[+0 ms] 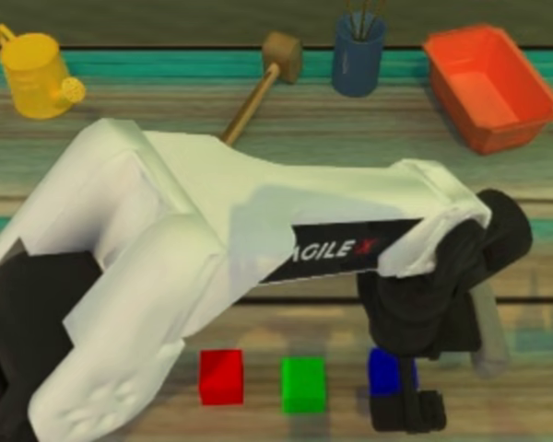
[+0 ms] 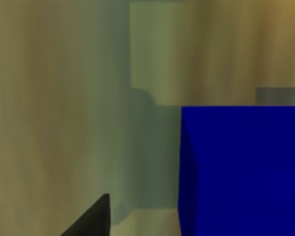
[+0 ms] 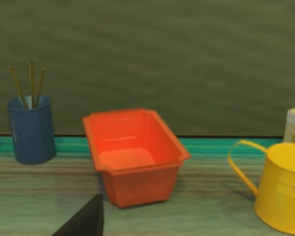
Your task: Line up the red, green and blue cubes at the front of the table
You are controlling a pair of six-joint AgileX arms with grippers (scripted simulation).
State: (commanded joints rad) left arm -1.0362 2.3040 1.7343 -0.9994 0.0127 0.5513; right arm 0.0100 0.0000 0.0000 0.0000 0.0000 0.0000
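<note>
Three cubes stand in a row near the table's (image 1: 120,106) front edge: the red cube (image 1: 221,376) at the left, the green cube (image 1: 302,384) in the middle, the blue cube (image 1: 383,372) at the right. My left arm reaches across the table, and its gripper (image 1: 407,410) hangs over the blue cube's front right and hides part of it. In the left wrist view the blue cube (image 2: 243,172) rests on the wood, and one dark fingertip (image 2: 94,220) stands apart from it, open. My right arm is out of the top view; one fingertip (image 3: 87,220) shows in its wrist view.
Along the back stand a yellow watering can (image 1: 39,74), a wooden mallet (image 1: 267,72), a dark blue cup (image 1: 358,53) holding sticks and an orange bin (image 1: 490,85). The right wrist view shows the bin (image 3: 135,157), the cup (image 3: 31,129) and a yellow can (image 3: 282,187).
</note>
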